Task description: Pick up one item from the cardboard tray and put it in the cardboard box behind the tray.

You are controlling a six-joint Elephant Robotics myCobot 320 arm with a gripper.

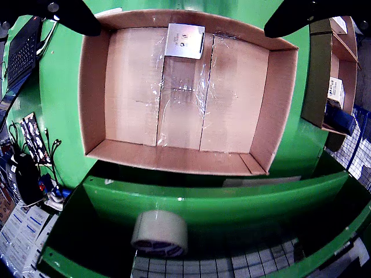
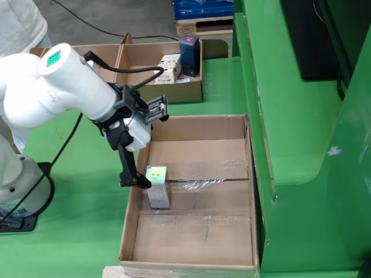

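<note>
A small silver-grey packet rests inside the big open cardboard tray, against its wall. In the fixed view the packet stands by the left wall of the tray. My gripper hangs over that wall, open, its black fingers spread wide and holding nothing. In the wrist view the gripper shows only as two dark fingertips at the top corners, well apart from the packet. The cardboard box behind the tray holds a white carton and a blue item.
Green metal framing borders the tray on the right of the fixed view. A roll of tape lies on a green ledge below the tray in the wrist view. A laptop and cables sit at the left. The arm's base stands on the green table.
</note>
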